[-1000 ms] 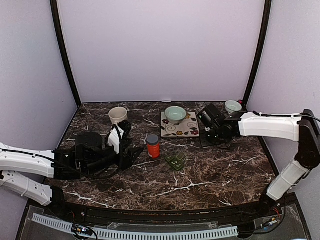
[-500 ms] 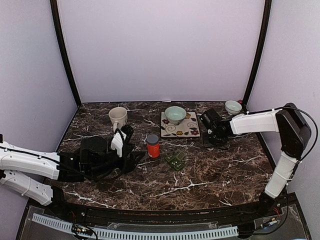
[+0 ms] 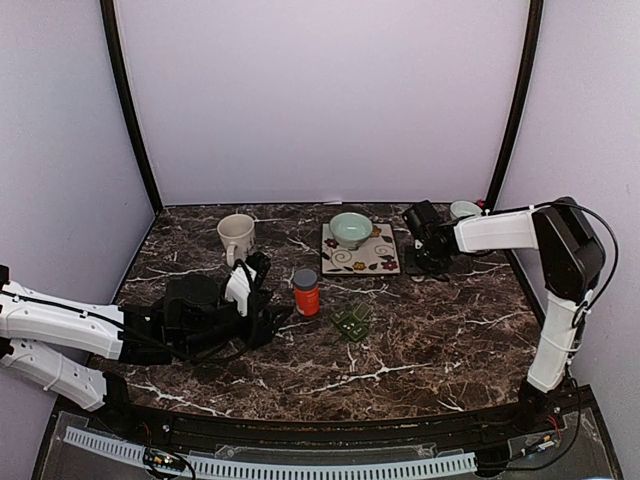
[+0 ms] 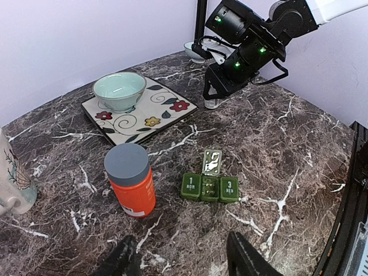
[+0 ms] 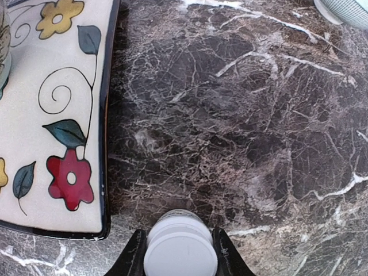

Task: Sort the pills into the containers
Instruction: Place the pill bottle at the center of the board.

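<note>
You could see only the round top of the small white bottle (image 5: 180, 253) that your right tool (image 5: 177, 233) gripped. Its body was hidden below, and both fingers were cut off by the lower edge of the wrist view. From above, that tool's tips were lost behind its own dark housing, just right of the floral tile (image 3: 360, 258). Your left tool (image 4: 180, 237) stood open over the marble bench (image 4: 276, 132) with nothing between its fingers, whose bases ran out of frame. The dark green pill-box strip (image 4: 210, 187) lay flat near the bench's middle, just ahead of that tool, with its middle lid flipped up. You couldn't tell what, if anything, the open compartment held. A grey-capped orange bottle (image 4: 129, 187) stood upright just left of the strip, apart from it. The beige mug (image 4: 11, 178) was cropped at the left edge. A pale green bowl (image 4: 119, 90) sat on the tile, and a second bowl (image 3: 464, 210) at the far right corner was partly hidden behind the right arm.
</note>
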You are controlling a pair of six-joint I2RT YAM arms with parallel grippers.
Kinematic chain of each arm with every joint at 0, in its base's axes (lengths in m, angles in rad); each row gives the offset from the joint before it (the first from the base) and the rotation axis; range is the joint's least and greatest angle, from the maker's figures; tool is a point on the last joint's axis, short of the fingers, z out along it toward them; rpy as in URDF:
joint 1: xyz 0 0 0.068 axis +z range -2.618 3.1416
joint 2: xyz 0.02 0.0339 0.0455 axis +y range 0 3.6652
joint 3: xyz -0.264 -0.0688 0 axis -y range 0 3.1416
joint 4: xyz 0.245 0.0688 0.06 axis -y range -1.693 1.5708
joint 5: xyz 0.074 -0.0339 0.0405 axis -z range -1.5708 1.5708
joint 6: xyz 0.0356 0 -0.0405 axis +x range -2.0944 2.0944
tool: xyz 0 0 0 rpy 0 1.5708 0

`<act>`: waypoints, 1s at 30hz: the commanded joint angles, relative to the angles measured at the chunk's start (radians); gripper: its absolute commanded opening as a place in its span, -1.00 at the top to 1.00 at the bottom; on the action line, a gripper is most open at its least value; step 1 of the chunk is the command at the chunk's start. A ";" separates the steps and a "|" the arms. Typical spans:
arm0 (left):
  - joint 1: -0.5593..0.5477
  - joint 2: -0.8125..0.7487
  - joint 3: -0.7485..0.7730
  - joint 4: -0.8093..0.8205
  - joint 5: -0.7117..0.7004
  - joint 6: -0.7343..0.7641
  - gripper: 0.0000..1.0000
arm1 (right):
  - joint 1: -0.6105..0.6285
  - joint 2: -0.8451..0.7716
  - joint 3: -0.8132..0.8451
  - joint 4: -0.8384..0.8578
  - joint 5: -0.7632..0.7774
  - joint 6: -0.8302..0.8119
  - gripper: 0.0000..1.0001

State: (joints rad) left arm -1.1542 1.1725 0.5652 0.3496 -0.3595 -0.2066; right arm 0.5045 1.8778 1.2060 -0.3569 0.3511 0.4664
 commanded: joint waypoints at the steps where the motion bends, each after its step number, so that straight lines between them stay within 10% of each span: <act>1: -0.001 0.003 -0.009 0.021 0.005 -0.011 -0.06 | -0.012 0.018 0.004 0.046 -0.023 0.001 0.81; 16: -0.002 0.010 -0.003 0.013 0.014 -0.020 -0.05 | -0.014 -0.022 -0.080 0.083 -0.049 0.020 0.16; 30: -0.002 0.002 -0.017 0.011 0.013 -0.036 -0.05 | -0.003 -0.117 -0.095 0.061 -0.038 0.019 0.01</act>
State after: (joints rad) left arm -1.1542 1.1866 0.5652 0.3492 -0.3553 -0.2256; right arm 0.4965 1.8275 1.1141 -0.2935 0.3065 0.4835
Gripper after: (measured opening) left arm 0.524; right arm 0.490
